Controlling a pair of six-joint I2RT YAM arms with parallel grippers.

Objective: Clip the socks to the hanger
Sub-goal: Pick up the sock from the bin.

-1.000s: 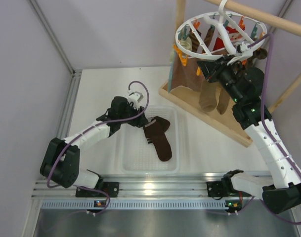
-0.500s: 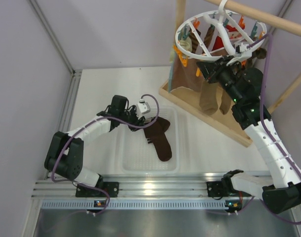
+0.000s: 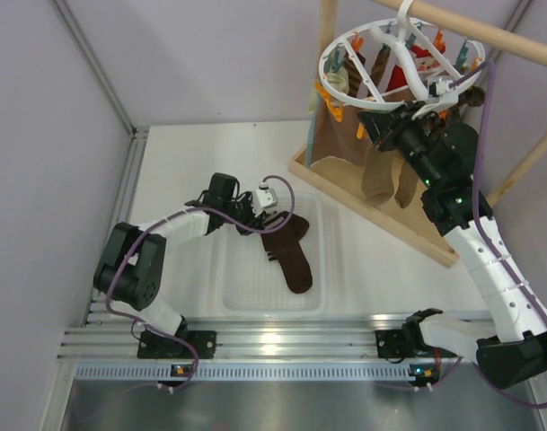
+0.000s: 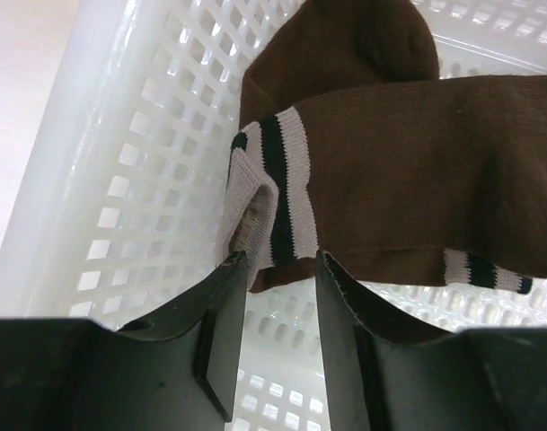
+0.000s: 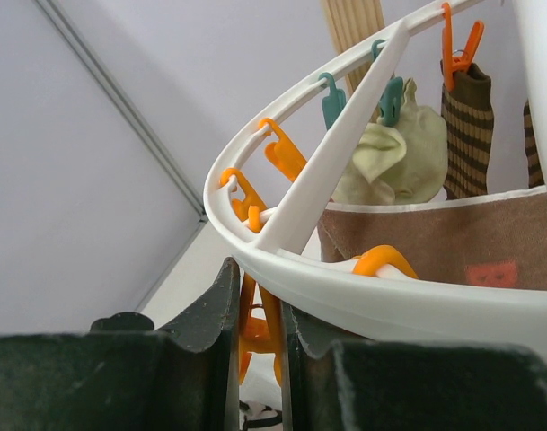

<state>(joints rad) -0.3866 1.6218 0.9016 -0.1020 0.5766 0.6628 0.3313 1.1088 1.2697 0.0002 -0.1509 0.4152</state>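
Note:
Two dark brown socks (image 3: pixel 291 256) with pale stripes lie overlapping in a white mesh basket (image 3: pixel 246 287). My left gripper (image 3: pixel 255 223) is low in the basket at their cuff end. In the left wrist view it (image 4: pixel 277 269) is open, and the striped cuff of the nearer sock (image 4: pixel 435 171) lies right at its fingertips. The other sock (image 4: pixel 345 45) lies behind. The white ring hanger (image 3: pixel 324 67) hangs at the upper right. My right gripper (image 3: pixel 374 126) sits under its rim (image 5: pixel 390 296) and is shut (image 5: pixel 255 287) on an orange peg (image 5: pixel 255 332).
A wooden stand, with base plank (image 3: pixel 381 211) and rod (image 3: pixel 489 36), carries the hanger. Tan socks (image 3: pixel 376 175) and a red sock (image 3: pixel 401 76) hang from pegs. A pale green sock (image 5: pixel 390 162) and a striped olive sock (image 5: pixel 466 126) hang at the far rim.
My left arm has turned its wrist, bringing the open gripper down to the socks' cuffs in the basket. The right arm and hanger have not moved.

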